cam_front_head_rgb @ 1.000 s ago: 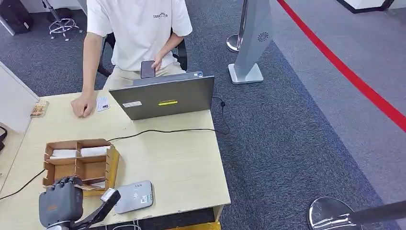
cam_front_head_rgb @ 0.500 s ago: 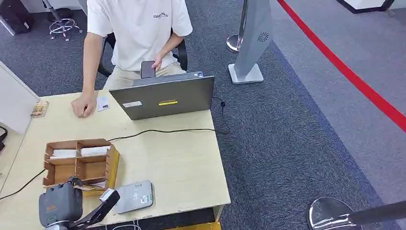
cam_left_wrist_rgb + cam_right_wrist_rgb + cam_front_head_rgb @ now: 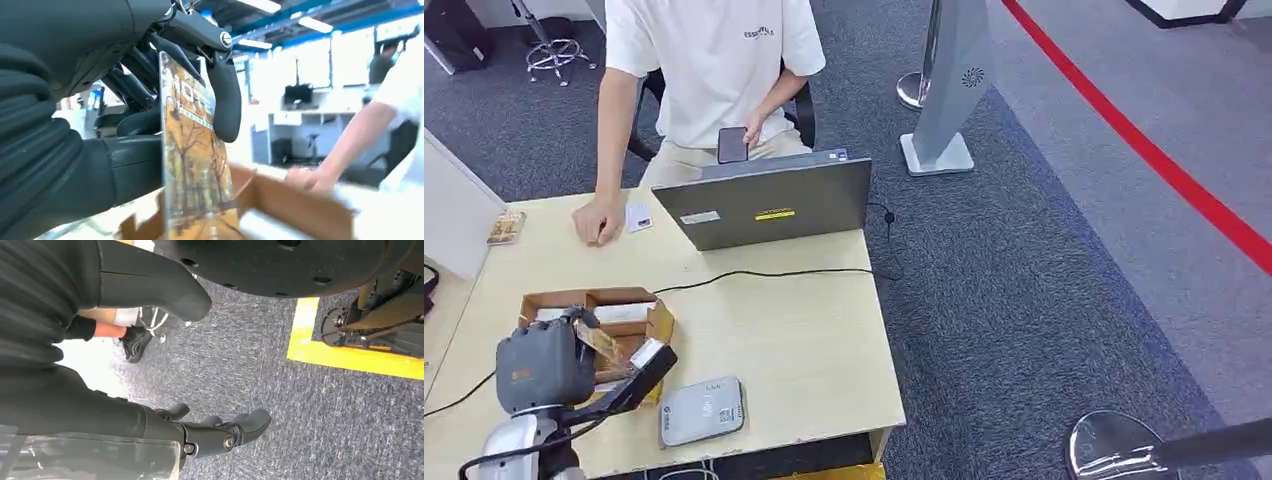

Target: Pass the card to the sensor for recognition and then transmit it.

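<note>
Sensor [image 3: 702,411] right of box [image 3: 629,300]

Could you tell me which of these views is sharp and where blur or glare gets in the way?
Head view: evenly lit and sharp across the table. Left wrist view: the card in the left hand is crisp; the cardboard box and the person's hand are blurred, the windows behind blown out. Right wrist view: carpet sharp, one pale overexposed patch.
</note>
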